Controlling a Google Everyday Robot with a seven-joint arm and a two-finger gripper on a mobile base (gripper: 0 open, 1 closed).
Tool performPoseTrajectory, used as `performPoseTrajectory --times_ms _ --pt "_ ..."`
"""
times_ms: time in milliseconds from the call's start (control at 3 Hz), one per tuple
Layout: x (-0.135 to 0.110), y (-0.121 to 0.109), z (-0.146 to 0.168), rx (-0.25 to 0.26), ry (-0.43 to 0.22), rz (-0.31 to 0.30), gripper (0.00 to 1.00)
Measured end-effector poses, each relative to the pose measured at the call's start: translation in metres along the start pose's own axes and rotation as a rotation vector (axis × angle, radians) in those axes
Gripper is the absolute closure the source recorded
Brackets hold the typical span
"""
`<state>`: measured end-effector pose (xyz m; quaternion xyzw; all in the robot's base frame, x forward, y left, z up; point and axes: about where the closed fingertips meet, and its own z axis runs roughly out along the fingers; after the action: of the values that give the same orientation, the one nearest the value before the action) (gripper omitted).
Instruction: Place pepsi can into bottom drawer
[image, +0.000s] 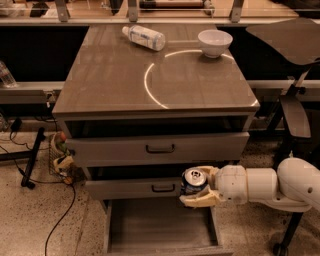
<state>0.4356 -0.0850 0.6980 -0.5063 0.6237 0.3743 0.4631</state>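
The pepsi can (193, 182), dark blue with a silver top and pull tab, is upright in my gripper (198, 186), which is shut on it. The white arm reaches in from the right. The can hangs in front of the middle drawer's right part, above the right rear of the bottom drawer (150, 227). That drawer is pulled out, a wide shallow tray with a bare flat floor. The can is above the floor and does not touch it.
The cabinet top (115, 85) carries a clear plastic bottle (144, 37) lying on its side and a white bowl (214, 42). Two upper drawers have black handles (160, 148). A black cable and clutter (61, 155) lie on the floor at left. A chair (295, 115) stands at right.
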Motion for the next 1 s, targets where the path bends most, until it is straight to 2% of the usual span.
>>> performPoseTrajectory --times_ms 333,667,1000 --pt "0.056 -0.003 -0.008 0.058 0.039 -0.020 1.00" --pt "0.165 -0.019 -0.017 0.103 0.036 -0.021 1.00" --pt "0.232 -0.033 -0.023 0.123 0.043 0.005 1.00"
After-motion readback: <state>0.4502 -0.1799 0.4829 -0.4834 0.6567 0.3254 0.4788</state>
